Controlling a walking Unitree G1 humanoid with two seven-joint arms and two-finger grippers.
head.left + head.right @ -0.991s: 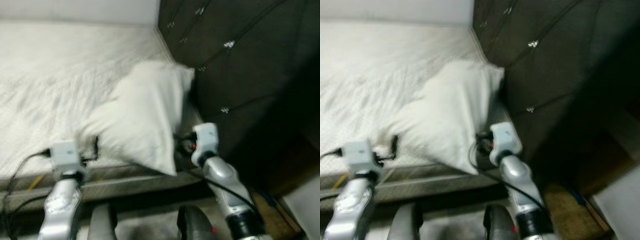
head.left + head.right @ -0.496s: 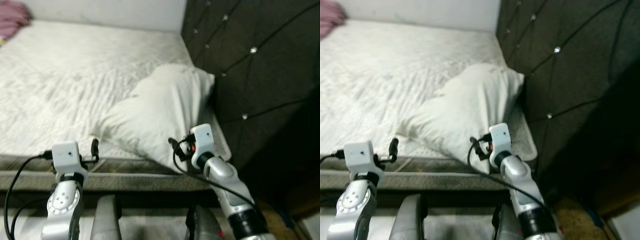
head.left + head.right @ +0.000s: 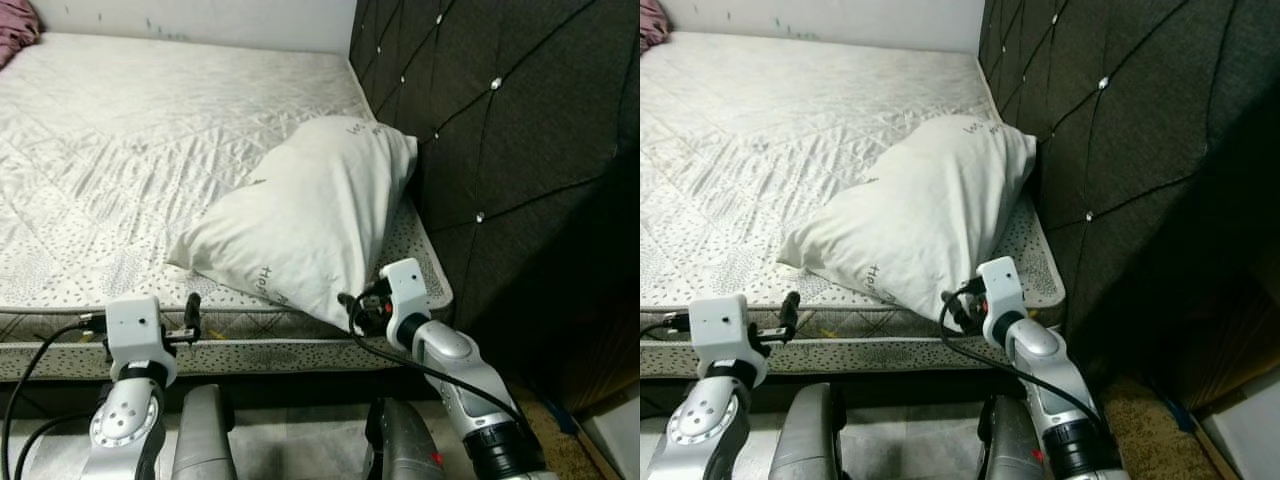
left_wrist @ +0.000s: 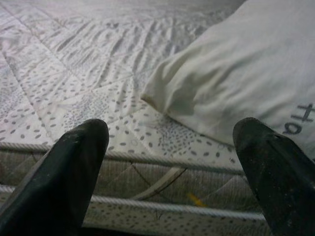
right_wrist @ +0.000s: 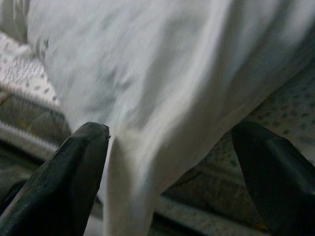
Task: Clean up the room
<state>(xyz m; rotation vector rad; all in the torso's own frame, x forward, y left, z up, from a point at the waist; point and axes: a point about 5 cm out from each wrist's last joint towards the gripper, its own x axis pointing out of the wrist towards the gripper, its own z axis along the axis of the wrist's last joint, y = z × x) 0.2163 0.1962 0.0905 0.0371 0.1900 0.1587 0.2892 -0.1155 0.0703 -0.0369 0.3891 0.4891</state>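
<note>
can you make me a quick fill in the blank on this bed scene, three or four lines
1. The white pillow lies on the mattress with its far end leaning against the dark tufted ____.
2. The right gripper has its fingers ____ around the pillow's near corner.
3. The left gripper hovers open at the mattress's near ____.
4. The dark printed lettering sits on the ____.

Missing words: headboard; open; edge; pillow

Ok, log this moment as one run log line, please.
stage: at bed edge | right claw: open, at white pillow corner | left claw: open, facing mattress edge | pillow: leaning on headboard
</note>
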